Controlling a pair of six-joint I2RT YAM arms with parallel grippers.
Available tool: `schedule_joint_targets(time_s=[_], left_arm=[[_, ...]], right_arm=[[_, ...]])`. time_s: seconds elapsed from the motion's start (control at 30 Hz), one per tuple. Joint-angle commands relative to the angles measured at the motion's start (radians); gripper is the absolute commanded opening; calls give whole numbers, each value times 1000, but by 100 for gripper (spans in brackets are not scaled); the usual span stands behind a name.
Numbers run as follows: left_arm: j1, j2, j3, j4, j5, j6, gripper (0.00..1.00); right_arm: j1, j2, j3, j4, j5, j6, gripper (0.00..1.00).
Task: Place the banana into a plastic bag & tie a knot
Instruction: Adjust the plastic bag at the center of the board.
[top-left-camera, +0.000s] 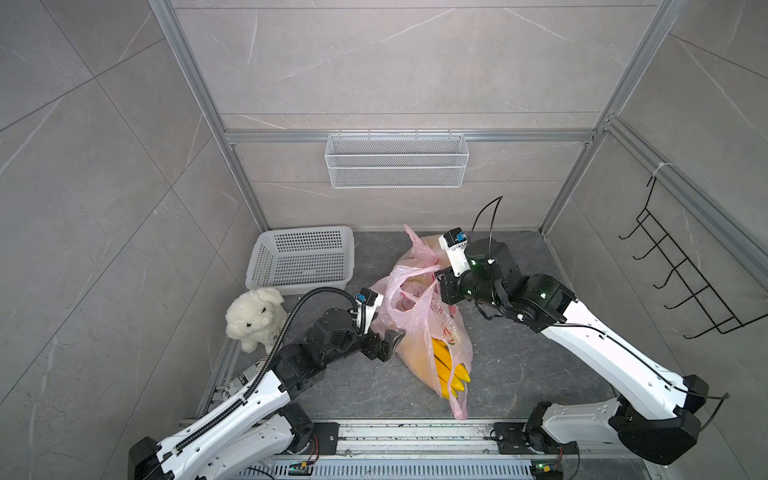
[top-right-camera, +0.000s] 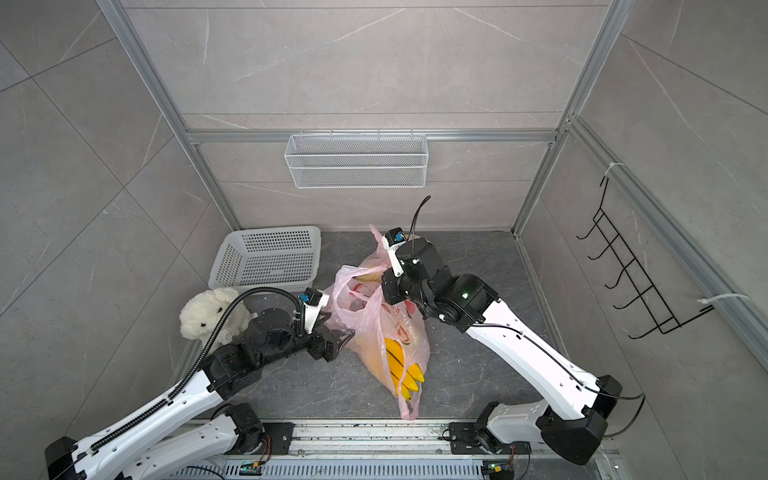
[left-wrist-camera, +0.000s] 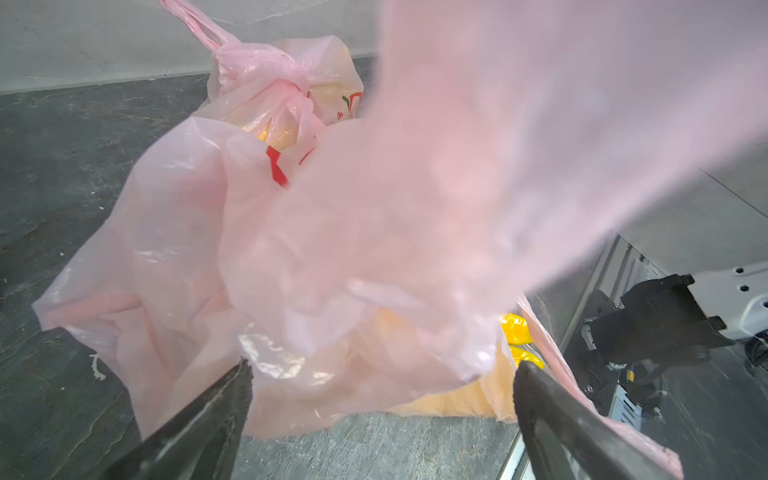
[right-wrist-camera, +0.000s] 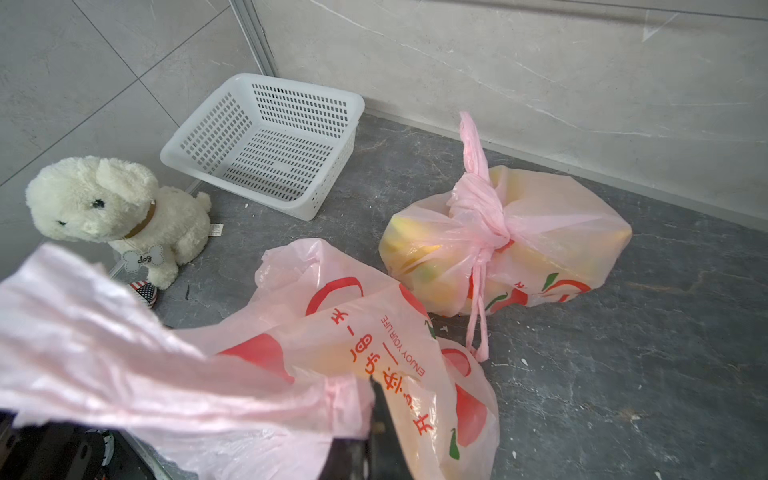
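The white basket (right-wrist-camera: 216, 129) sat in the surface's back-left corner, out of the arms' way. The plastic bag (top-left-camera: 419, 332) lay mid-surface, an open side toward the front edge, where both arms could reach its mouth. A second bag (right-wrist-camera: 507, 241), knotted, rested near the back edge. A plush dog (right-wrist-camera: 112, 208) sat at the left edge. The right gripper (top-left-camera: 439, 277) was clamped on one handle (right-wrist-camera: 145, 365), holding it taut, probably for tying. The left gripper (left-wrist-camera: 380, 374) gaped wide beside the bag, holding nothing. The banana (top-left-camera: 446, 365) bunch lay inside, showing through the bag's opening.
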Motion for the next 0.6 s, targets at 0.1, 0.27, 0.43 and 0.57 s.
schedule_joint_targets(time_s=[0.1,0.27,0.43,0.57], left_arm=[[-5,-68,77,78,-123,90,100],[-18,-53,257,18,-199,253,100],[-21,65,409,-3,-45,320,100],[-23,161,433,-4,75,328,100]], right_arm=[[30,7,8,-29,-6,-34,0],[55,-8,6,-41,-26,-97,0],[65,-55,-15,-10,-73,-111,0],[65,-78,-19,19,-134,-89,0]])
